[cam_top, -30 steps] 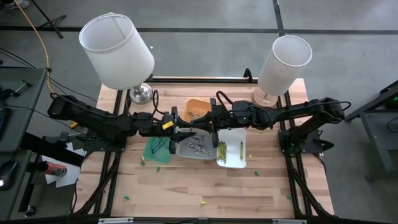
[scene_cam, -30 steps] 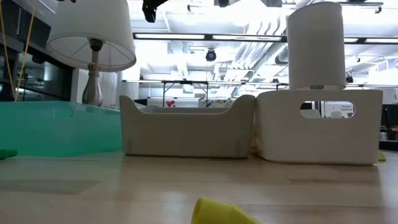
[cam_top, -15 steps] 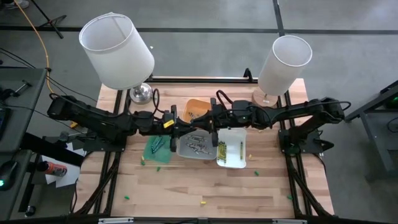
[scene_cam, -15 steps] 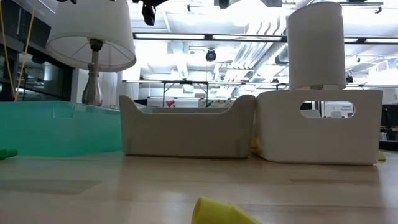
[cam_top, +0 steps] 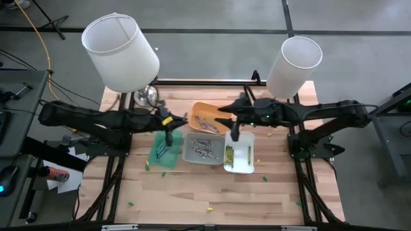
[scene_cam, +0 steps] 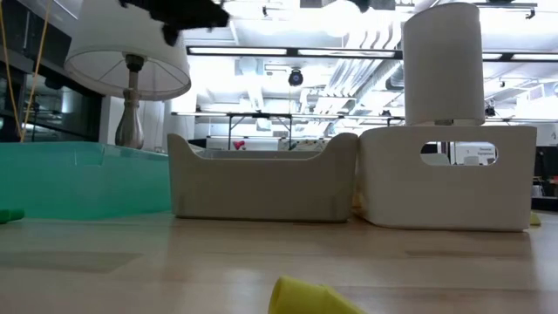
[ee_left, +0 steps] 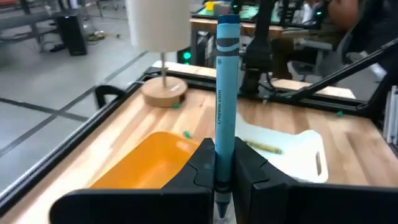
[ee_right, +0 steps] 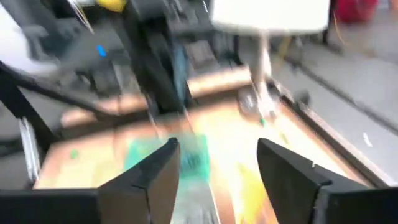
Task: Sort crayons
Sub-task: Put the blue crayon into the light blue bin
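Four trays sit side by side in the middle of the table [cam_top: 192,192]: a green tray [cam_top: 164,150] with blue-green crayons in it, a grey tray [cam_top: 203,150] holding silvery ones, a white tray [cam_top: 240,155] with yellow ones along its edge, and an orange tray [cam_top: 207,118] behind them holding a few more silvery ones. The left gripper [ee_left: 219,167] hangs above the gap between the green and orange trays, its fingers pinched tight on a blue crayon [ee_left: 226,93] that stands upright between them, gripped near its lower end so most of its length sticks up clear. That upright hold suggests it was taken in mid-air rather than off the table, and the right gripper [cam_top: 234,128] fits this reading: it hangs nearby over the orange tray's near edge and the white tray's far end, fingers spread wide and holding nothing. In the right wrist view the scene is smeared, though the blue crayon shows between the two open fingers, farther off, in the other arm's grasp. Judging by the layout, the blue crayon matches those in the green tray, so it likely belongs there. Several small plastic pieces lie scattered on the bare wood nearer the front, among them a yellow one close to the low camera [scene_cam: 309,296]. Two lamps [cam_top: 122,51] stand at the far corners, clear of the work.
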Controlling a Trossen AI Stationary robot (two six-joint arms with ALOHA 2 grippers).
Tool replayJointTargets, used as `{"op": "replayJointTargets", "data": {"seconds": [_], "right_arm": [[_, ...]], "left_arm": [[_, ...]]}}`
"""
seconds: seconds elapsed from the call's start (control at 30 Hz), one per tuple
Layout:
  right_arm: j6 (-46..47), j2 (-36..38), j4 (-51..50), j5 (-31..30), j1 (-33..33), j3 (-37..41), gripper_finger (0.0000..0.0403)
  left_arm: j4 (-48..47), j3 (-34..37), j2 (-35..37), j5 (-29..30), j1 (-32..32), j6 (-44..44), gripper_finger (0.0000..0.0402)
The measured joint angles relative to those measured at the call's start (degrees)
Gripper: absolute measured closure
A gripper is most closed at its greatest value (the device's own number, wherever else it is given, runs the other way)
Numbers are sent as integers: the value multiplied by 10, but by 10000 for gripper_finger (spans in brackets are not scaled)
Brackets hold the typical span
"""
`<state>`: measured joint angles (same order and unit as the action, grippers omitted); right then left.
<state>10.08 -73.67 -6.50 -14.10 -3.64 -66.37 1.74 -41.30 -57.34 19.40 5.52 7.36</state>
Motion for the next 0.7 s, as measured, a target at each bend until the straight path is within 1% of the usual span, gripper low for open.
{"op": "replayJointTargets", "data": {"seconds": [0.1, 0.17, 0.23, 0.3, 0.47, 0.57, 0.7], "right_arm": [[39, 33, -115, -23, 0, 0, 185], [69, 51, -182, -28, -5, 0, 179], [94, 69, -224, -42, -15, 13, 178], [116, 89, -242, -64, -32, 36, 177], [209, 146, -220, -127, -76, 123, 177], [267, 170, -184, -149, -99, 175, 177], [326, 180, -119, -164, -115, 227, 177]], "left_arm": [[-68, 2, 57, 13, 1, 0, 399], [-101, 8, 94, 14, 1, 11, 399], [-117, 18, 127, 15, 1, 37, 399], [-123, 28, 154, 16, 4, 59, 400], [-112, 56, 193, 52, 36, 76, 400], [-106, 63, 195, 68, 57, 82, 400], [-110, 64, 187, 67, 75, 83, 400]]}}
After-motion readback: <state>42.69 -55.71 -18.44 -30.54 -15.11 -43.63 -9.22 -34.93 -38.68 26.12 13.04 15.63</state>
